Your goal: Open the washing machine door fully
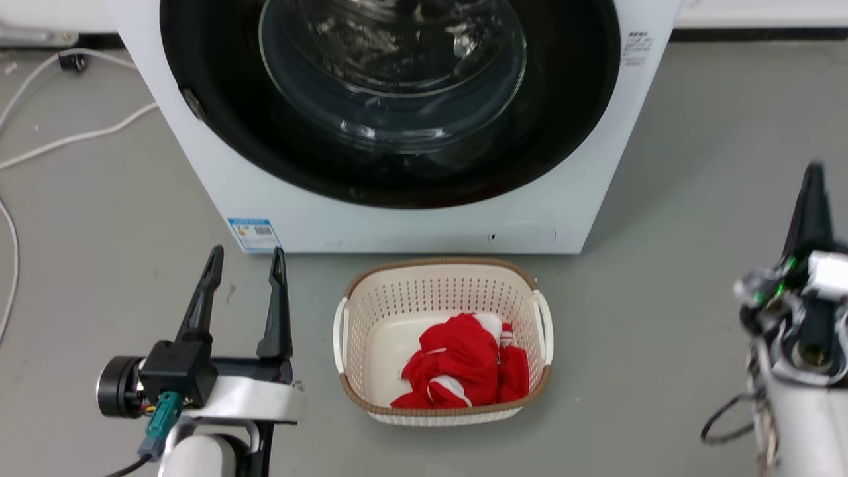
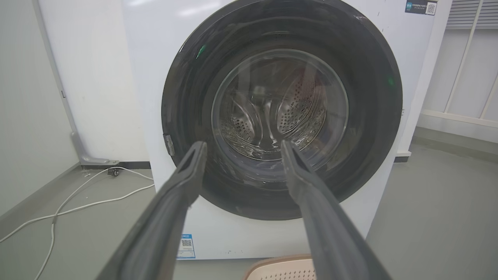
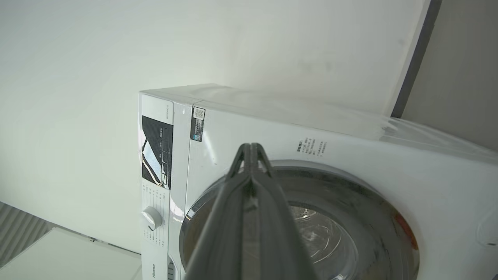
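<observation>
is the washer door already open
No, the door sits shut, its black ring lying flush against the white front of the washing machine all the way round.

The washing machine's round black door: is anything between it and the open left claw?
Nothing visible. The left gripper points at the glossy black round door; the cream perforated basket sits to its right.

We hold our left hand [image 1: 246, 258] low before the washing machine [image 1: 411, 228], near its left front corner, the two dark fingers [image 1: 199, 305] spread well apart and aimed at the machine's front. Our right hand [image 1: 813, 175] stands off the machine's right side, fingers pressed together into one narrow point with nothing between them, its pale forearm [image 1: 798, 424] below.
</observation>
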Controlling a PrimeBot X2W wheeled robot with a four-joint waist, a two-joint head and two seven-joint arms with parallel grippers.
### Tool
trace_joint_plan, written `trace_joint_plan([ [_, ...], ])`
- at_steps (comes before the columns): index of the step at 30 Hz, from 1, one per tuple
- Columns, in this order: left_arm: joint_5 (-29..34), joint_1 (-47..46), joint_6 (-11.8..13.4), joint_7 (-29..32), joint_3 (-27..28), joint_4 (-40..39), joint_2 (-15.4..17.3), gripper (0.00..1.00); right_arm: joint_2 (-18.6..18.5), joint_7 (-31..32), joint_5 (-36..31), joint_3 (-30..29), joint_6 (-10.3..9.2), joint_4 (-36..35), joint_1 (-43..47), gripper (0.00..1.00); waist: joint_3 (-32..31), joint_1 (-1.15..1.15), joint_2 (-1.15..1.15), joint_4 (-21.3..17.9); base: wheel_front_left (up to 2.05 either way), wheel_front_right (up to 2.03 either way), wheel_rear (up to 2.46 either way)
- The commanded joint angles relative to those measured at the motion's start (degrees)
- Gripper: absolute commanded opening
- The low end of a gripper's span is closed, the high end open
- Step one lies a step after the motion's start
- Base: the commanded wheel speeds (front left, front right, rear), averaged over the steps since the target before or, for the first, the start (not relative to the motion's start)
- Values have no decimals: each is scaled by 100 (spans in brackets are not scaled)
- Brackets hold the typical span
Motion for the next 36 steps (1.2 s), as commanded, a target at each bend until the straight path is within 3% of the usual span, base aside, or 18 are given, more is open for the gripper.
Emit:
trace_joint_plan([
  [1, -8, -124, -24, -13, 5, -28, -4, 100, -124, 115, 125, -91, 0, 146, -303, 0, 233, 0, 0, 46, 0, 0, 0],
  [10, 97, -473, -82, -14, 80, -160, -6, 100, -663, 1323, 873, -148, 0, 1184, -2059, 0, 789, 0, 0, 125, 0, 0, 0],
  [18, 103, -742, -134, -13, 40, -256, -9, 100, -1266, 2310, 703, 311, 0, 2365, -3429, 0, 1162, 0, 0, 225, 0, 0, 0],
  [26, 117, -948, -153, -13, 31, -374, -10, 100, -1450, 3240, 351, 891, 0, 3085, -4436, 0, 1526, 0, 0, 271, 0, 0, 0],
  [36, 128, -1151, -182, -13, -38, -497, -12, 100, -1438, 3410, -170, 1222, 0, 4089, -5468, 0, 1951, 0, 0, 344, 0, 0, 0],
])
